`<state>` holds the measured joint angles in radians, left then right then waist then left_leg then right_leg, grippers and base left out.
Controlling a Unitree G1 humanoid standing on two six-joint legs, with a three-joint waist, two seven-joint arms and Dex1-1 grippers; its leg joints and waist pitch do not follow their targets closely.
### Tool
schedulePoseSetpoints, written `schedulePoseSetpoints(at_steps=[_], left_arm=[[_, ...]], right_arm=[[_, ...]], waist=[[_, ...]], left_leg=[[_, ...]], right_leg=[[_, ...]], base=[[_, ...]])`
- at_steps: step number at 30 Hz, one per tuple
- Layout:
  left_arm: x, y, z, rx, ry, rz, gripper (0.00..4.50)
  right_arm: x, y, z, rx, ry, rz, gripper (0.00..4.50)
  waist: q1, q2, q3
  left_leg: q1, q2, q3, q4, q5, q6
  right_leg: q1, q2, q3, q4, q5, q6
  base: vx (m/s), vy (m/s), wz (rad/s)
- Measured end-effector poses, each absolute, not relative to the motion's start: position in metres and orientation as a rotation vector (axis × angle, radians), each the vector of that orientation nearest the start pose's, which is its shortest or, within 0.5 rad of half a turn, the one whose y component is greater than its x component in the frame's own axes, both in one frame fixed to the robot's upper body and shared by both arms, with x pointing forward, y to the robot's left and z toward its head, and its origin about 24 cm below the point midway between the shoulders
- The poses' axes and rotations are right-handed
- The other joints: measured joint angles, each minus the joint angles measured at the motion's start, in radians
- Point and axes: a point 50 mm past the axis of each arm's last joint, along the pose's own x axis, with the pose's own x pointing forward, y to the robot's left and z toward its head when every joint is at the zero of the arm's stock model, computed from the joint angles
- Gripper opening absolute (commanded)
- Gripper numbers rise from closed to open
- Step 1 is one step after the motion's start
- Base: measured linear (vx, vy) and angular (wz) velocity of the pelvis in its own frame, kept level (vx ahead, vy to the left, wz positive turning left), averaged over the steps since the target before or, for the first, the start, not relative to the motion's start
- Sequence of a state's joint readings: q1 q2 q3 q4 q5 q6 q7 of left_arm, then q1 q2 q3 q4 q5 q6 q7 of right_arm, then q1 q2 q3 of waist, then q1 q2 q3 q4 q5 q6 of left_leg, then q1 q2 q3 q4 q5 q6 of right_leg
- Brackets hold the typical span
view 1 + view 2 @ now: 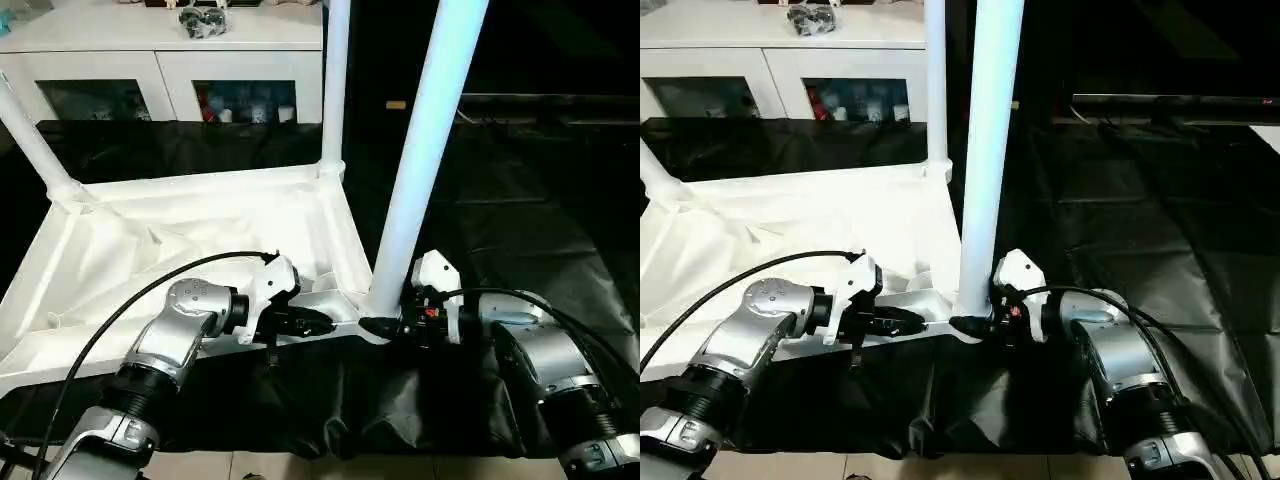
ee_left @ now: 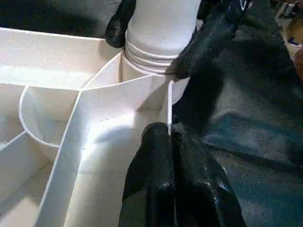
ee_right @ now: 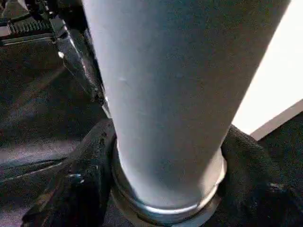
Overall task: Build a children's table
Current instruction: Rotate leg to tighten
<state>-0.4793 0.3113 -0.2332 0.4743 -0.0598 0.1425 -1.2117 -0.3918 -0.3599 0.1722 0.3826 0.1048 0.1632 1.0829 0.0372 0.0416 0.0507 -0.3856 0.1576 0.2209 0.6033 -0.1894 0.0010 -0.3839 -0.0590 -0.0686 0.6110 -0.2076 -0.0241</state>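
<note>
While the small white plastic children's table [image 1: 200, 240] lay upside down on the black cloth [image 1: 540, 220], its ribbed underside facing up, both of the robot's claws worked at the near corner. The left gripper [image 2: 169, 135] had its two black fingers pressed together on the thin white rim wall [image 2: 169, 101] of the tabletop, pinching that edge just beside the corner socket. Straight ahead of those fingers stood the long round tapered white leg [image 1: 425, 150], planted upright in the socket, with threaded rings visible at its foot.

The right gripper [image 1: 385, 326] came at the same leg from the opposite side. Its black fingers [image 2: 208, 40] sat one on each side of the leg's base, right above the socket collar, wrapped around it and touching it; from the right wrist, the leg rose between the two fingers and filled the space between them. So that claw was closed around the leg's foot.

Beyond the grasped leg, a second white leg [image 1: 335, 80] stood upright in the far corner socket, and off past the left gripper a third white leg [image 1: 30, 135] leaned outward from its corner. Behind the table, well away from both claws, stood a white cabinet with glass doors [image 1: 160, 70], with a dark bundle [image 1: 203, 20] lying on top.
</note>
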Motion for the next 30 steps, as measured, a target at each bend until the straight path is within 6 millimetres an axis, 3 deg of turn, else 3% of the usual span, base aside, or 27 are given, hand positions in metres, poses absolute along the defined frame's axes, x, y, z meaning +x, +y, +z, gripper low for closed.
schedulePoseSetpoints(at_steps=[9, 13, 15, 24, 28, 30], left_arm=[[0.321, 0.092, 0.041, 0.238, 0.327, -1.04, 0.0], [0.326, 0.082, 0.041, 0.236, 0.317, -0.968, 0.0], [0.326, 0.078, 0.041, 0.242, 0.312, -0.954, 0.0], [0.325, 0.085, 0.042, 0.241, 0.311, -0.98, 0.0], [0.318, 0.097, 0.043, 0.23, 0.314, -1.061, 0.0], [0.313, 0.103, 0.044, 0.239, 0.318, -1.128, 0.0]], right_arm=[[0.329, -0.12, 0.033, -0.071, 0.294, 0.639, 2.73], [0.339, -0.113, 0.033, -0.065, 0.286, 0.523, 2.73], [0.341, -0.11, 0.033, -0.047, 0.272, 0.492, 3.28], [0.34, -0.109, 0.034, -0.006, 0.252, 0.575, 4.09], [0.332, -0.117, 0.037, -0.098, 0.259, 0.754, 4.28], [0.322, -0.125, 0.038, -0.144, 0.268, 0.868, 4.28]], waist=[[-0.03, -0.001, -0.001], [-0.034, -0.001, -0.001], [-0.033, -0.001, -0.001], [-0.036, 0.002, 0.0], [-0.033, 0.006, 0.001], [-0.023, 0.006, 0.002]], left_leg=[[0.002, 0.0, 0.0, 0.001, 0.0, -0.001], [0.002, -0.001, 0.0, 0.001, 0.0, -0.001], [0.002, 0.0, 0.0, 0.001, 0.0, -0.001], [0.001, 0.0, 0.0, 0.0, 0.0, 0.0], [0.001, 0.0, 0.0, -0.001, 0.0, 0.0], [0.0, 0.001, 0.0, -0.001, 0.0, 0.0]], right_leg=[[0.001, 0.0, 0.001, 0.0, 0.001, -0.001], [0.001, 0.0, 0.001, 0.0, 0.001, -0.002], [0.001, 0.0, 0.001, 0.0, 0.001, -0.001], [0.0, 0.0, 0.001, 0.0, 0.001, -0.001], [-0.001, 0.0, -0.001, 0.0, 0.001, -0.001], [-0.001, 0.0, -0.001, 0.0, 0.001, 0.0]], base=[[0.0, 0.0, 0.0], [0.0, 0.0, 0.0], [0.0, 0.0, 0.0], [0.0, 0.0, 0.0], [0.0, 0.0, 0.0], [0.0, 0.0, 0.0]])
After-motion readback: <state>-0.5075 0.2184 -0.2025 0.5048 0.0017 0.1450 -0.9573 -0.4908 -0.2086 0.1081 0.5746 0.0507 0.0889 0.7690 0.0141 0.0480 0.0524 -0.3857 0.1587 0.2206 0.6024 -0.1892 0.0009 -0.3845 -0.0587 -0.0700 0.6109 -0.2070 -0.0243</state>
